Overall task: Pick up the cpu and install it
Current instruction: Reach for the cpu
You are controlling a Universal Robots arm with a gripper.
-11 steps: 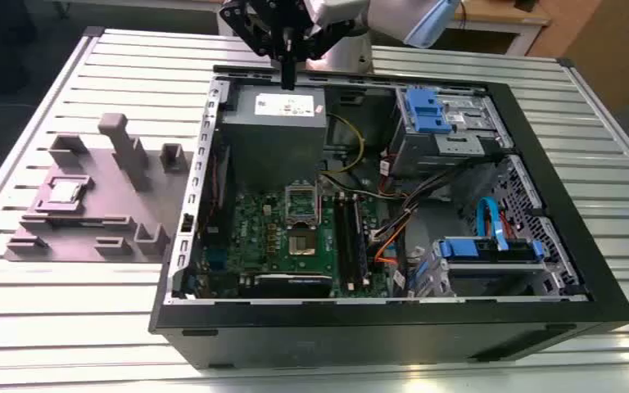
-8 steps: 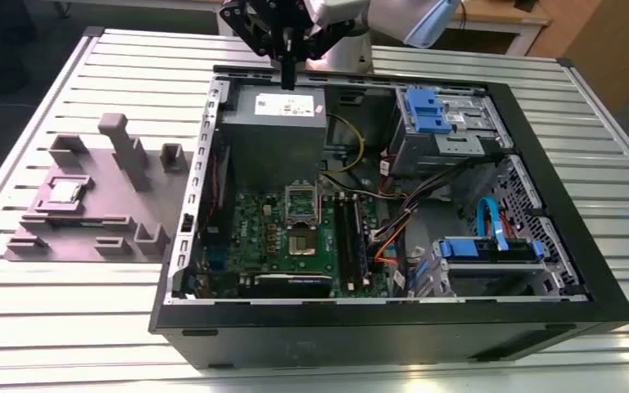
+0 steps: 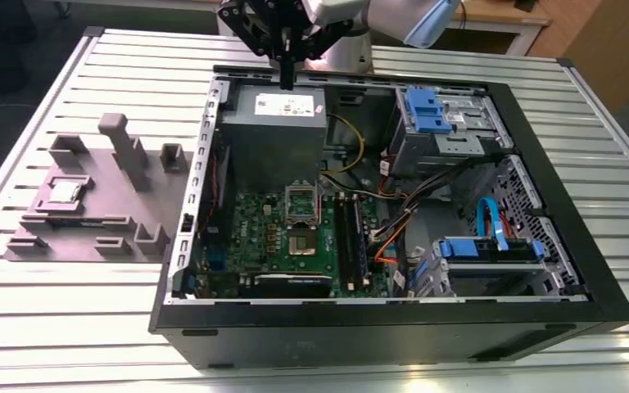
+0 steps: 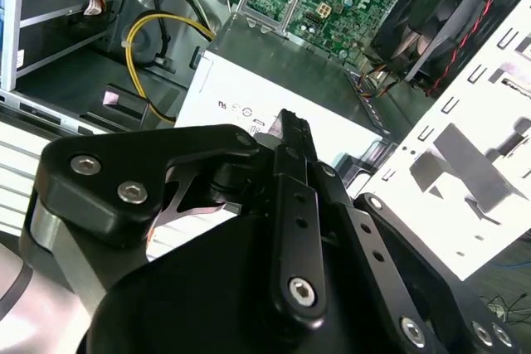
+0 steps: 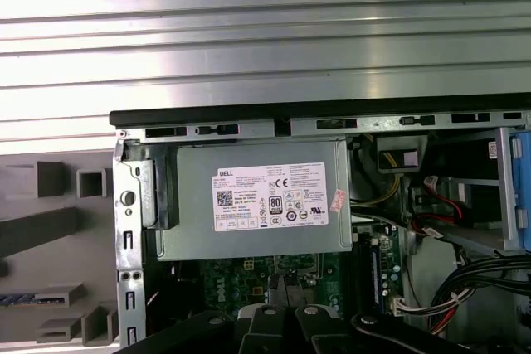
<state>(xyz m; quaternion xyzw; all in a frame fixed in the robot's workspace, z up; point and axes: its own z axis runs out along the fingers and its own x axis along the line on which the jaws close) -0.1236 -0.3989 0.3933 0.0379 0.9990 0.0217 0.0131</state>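
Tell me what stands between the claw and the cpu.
The claw hangs above the power supply in the case; the cpu lies on the grey fixture outside it. The side wall and the fixture's tall posts stand between them; from above, nothing visible covers the cpu.

one cpu (image 3: 65, 191), one case (image 3: 380, 327), one gripper (image 3: 288, 80)

The pincer (image 3: 287, 80) hangs over the power supply (image 3: 274, 135). The case wall (image 3: 196, 188) stands between the chip (image 3: 65, 191) and the socket (image 3: 304, 241), which lies clear from above. Cables (image 3: 402, 217) crowd the exterior view's right of it.
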